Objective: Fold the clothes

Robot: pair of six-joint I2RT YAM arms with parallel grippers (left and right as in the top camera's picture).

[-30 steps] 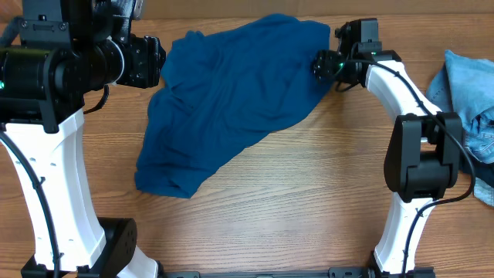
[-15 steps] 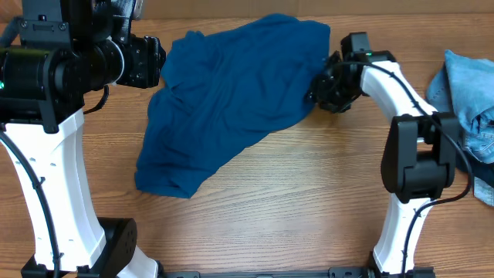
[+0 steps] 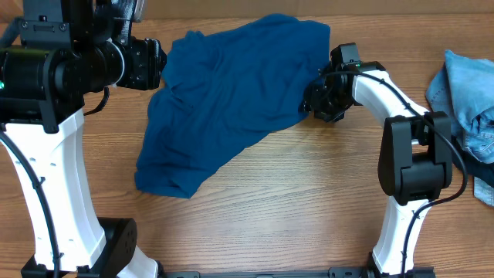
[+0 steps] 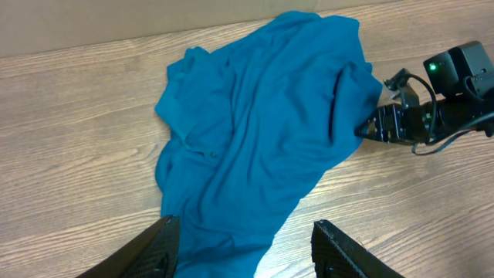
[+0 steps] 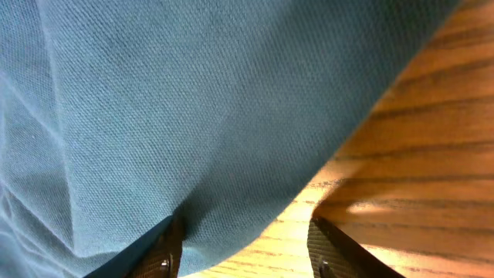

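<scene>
While the shirt [image 3: 231,100] sprawls across the desk [image 3: 309,201], long axis far-right to near-left, the right pincer [image 3: 316,100] is nearer, spread astride its right hem; the left pincer [image 4: 245,235] hangs spread, empty, clear of cloth.

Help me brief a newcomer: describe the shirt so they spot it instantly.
On the wooden table, look at the far middle. The shirt lies spread and rumpled. It is deep blue, unlike the paler denim heap at the right edge.

Pale denim garment [image 3: 471,100] half beyond the overhead's right edge.
</scene>
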